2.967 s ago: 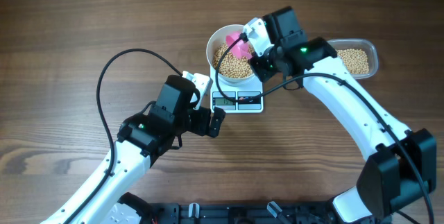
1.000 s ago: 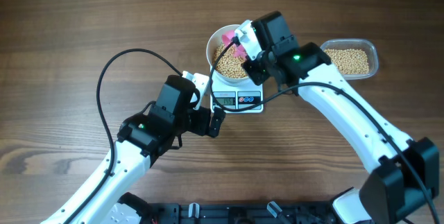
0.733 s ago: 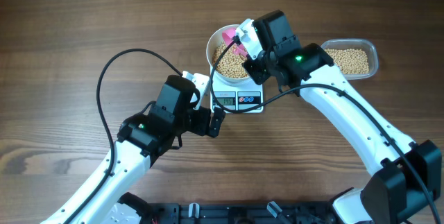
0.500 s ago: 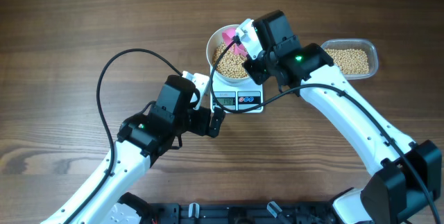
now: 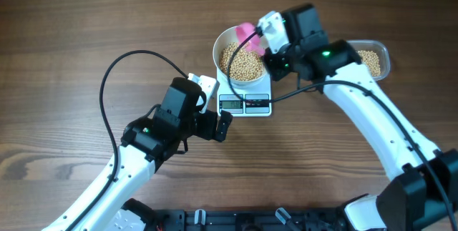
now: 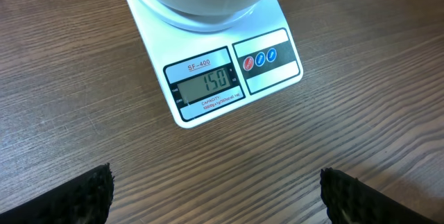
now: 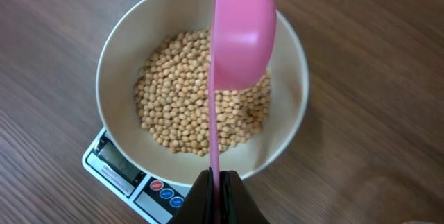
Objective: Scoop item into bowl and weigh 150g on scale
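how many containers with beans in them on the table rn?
2. The white bowl on the scale, mid-table, and the clear tub to the right of it, partly hidden behind the right arm. No others show.

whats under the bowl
The scale, which the bowl rests on. Its display and buttons show in front; the rest of its top is hidden by the bowl.
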Motion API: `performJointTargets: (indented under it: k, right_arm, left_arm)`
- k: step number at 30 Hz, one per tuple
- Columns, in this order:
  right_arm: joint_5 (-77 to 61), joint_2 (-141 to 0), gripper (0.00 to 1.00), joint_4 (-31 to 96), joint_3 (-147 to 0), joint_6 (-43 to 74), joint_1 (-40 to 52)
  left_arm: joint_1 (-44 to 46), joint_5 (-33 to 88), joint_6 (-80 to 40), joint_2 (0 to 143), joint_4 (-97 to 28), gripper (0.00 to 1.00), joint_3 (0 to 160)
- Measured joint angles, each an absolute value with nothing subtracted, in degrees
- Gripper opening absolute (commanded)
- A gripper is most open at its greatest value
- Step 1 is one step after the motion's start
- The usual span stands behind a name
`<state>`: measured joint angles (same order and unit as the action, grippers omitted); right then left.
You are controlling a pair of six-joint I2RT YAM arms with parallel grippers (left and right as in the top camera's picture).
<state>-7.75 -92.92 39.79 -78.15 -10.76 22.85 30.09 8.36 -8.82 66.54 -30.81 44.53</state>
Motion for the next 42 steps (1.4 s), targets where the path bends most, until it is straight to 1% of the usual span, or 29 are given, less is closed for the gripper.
performJointTargets:
  k: [5,12,42]
  right_arm:
    - [-10.1,-91.7,0.04,39.8,-78.1,-10.5,20.6]
    - [-12.0,-91.7,0.04,39.8,-78.1,-10.5,20.5]
    - [-12.1,-91.7,0.04,40.3,-78.1,-10.8,20.5]
  left_arm:
    - [30.1,8.4,-8.8,66.5,-30.8,1.0,44.5]
    - [30.1,8.4,-8.8,66.5,-30.8,1.0,44.5]
    - [30.1,8.4,-8.8,66.5,-30.8,1.0,44.5]
